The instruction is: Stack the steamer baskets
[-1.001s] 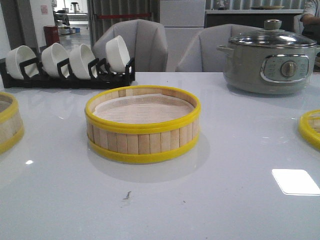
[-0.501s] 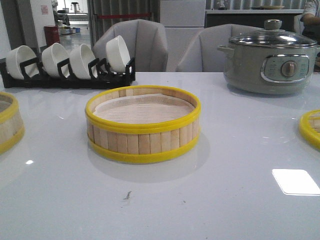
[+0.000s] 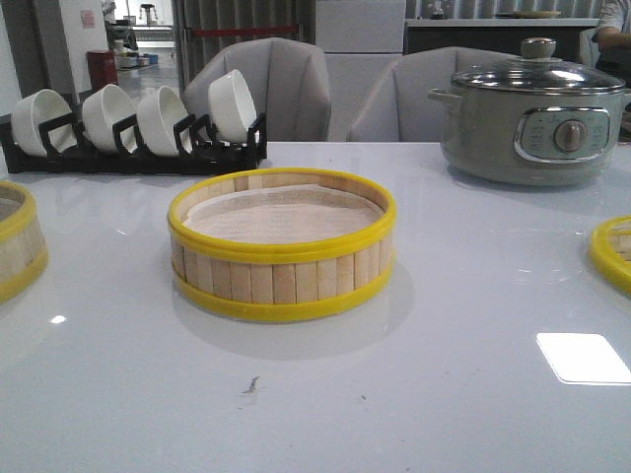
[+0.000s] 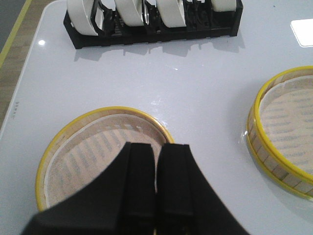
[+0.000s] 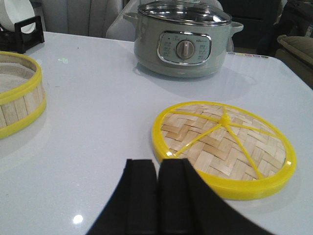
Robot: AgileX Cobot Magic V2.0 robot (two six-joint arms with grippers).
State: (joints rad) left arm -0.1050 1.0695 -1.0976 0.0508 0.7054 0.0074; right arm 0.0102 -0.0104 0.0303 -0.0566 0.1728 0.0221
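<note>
- One steamer basket (image 3: 282,245) is seen at the centre of the front view, upright on the white table (image 3: 444,374), with a pale liner inside.
- A second steamer basket (image 3: 18,251) is cut by the left edge of that frame; in the left wrist view it (image 4: 100,154) lies just beyond the left gripper (image 4: 156,164), whose black fingers are pressed together with nothing between them.
- The woven lid (image 5: 223,147) is shown flat on the table at the lower right of the right wrist view, just beside the right gripper (image 5: 158,181), likewise closed and empty.
- A grey pot (image 3: 532,113) is placed at the upper right of the front view, and a black rack of white bowls (image 3: 133,123) at the upper left.
</note>
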